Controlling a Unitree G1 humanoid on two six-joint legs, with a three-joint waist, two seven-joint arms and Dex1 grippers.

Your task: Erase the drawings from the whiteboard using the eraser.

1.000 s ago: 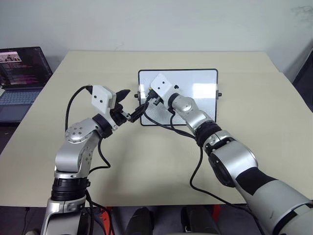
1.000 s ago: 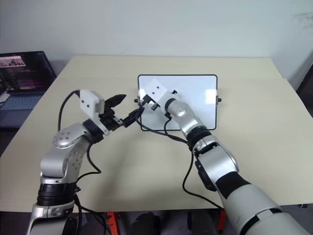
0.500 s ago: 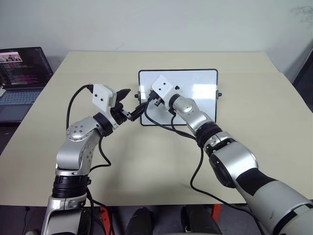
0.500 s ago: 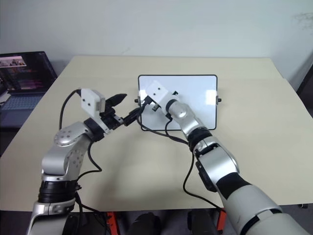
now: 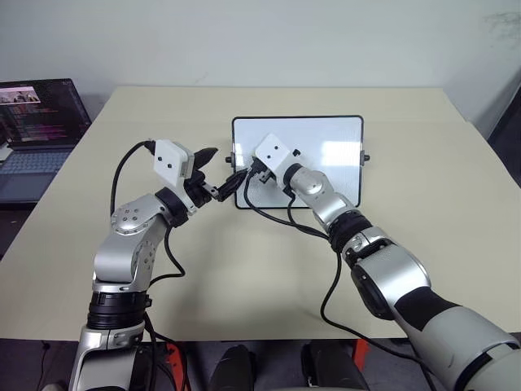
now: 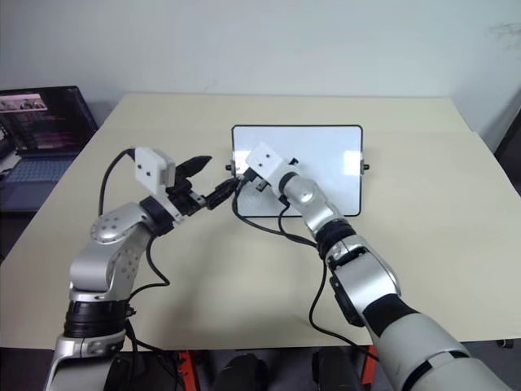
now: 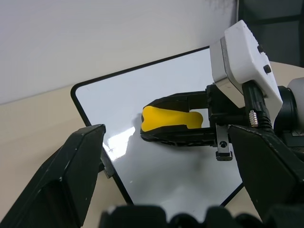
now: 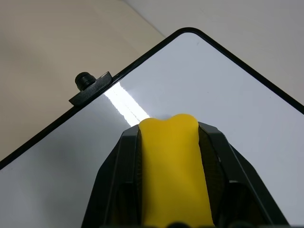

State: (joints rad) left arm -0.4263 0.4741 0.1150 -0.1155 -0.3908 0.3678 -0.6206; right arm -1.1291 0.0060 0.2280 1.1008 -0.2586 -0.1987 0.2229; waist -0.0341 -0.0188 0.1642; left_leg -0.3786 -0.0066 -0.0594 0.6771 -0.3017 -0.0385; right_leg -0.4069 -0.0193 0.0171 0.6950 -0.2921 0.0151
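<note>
Beige tabletop [image 5: 244, 277] runs bare in front of me before anything of the task begins. Closest in, my left gripper [image 5: 218, 173] hangs just off the left short edge of the whiteboard [image 5: 326, 134], and I read its two black fingers [image 7: 61, 190] as spread wide apart with nothing between them; in its own wrist view they frame the board's corner. One fingertip reaches toward the board's frame, though I cannot tell whether it touches.

Just beyond it, my right gripper [image 8: 170, 137] comes in over the left part of the board, pointing toward my left. Its jaws are clamped tight on the eraser [image 8: 173, 171], whose yellow block sits squeezed between the black fingers with its rounded end poking out past the tips. From the left wrist view the eraser [image 7: 164, 118] lies low against the glossy white surface, near the left short side; whether it actually presses on the board I cannot make out.

The board lies flat at the middle of the table, its small black knob [image 8: 84, 80] on the left side close to the eraser. The white area I can see looks unmarked; I cannot find the drawings.

Farther off to my left, a laptop [image 5: 37, 122] stands open beside the table.
</note>
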